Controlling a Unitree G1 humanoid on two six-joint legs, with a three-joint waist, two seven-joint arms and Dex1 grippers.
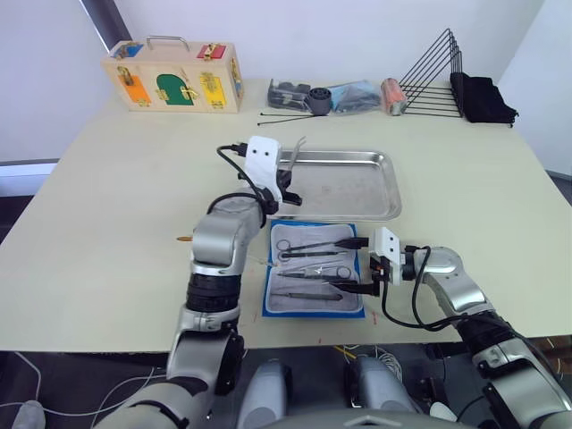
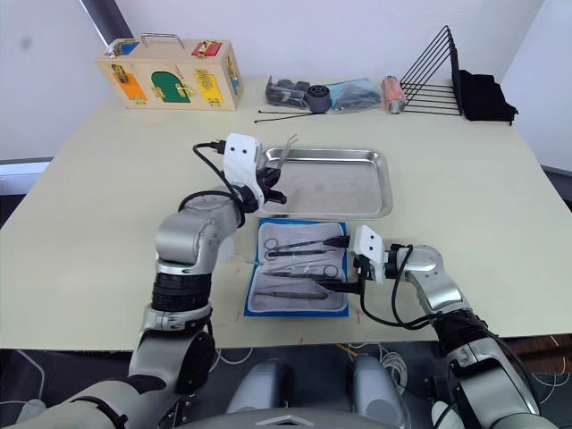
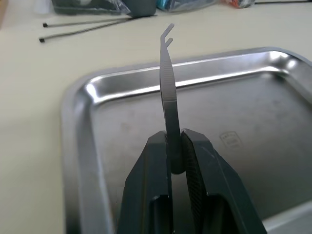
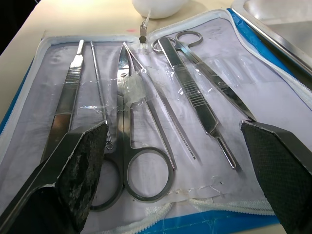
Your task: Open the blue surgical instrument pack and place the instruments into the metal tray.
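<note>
L gripper (image 3: pixel 175 156) clamped on slim steel forceps (image 3: pixel 166 83), held over left side of the metal tray (image 1: pixel 384 183); bent tips poke out toward 12 o'clock, past the tray's far rim in the L wrist view. Tray bed bare apart from a faint stamped mark.

Blue surgical instrument pack (image 1: pixel 270 308) lies open flat, just at 6 o'clock of the tray, clear liner up. R gripper (image 1: pixel 362 265) sits at pack's 3 o'clock edge, fingers spread wide, nothing between them, hovering low over the liner; contact hard to judge.

Inside the pack: scissors (image 4: pixel 127 126), a scalpel-type handle (image 4: pixel 66 109), a thin probe (image 4: pixel 97 83), forceps/clamps (image 4: pixel 204 92). Handles partly cut off behind R fingers (image 4: pixel 83 161). White rounded object (image 4: pixel 158 7) beyond the pack, cropped, possibly a pad.
</note>
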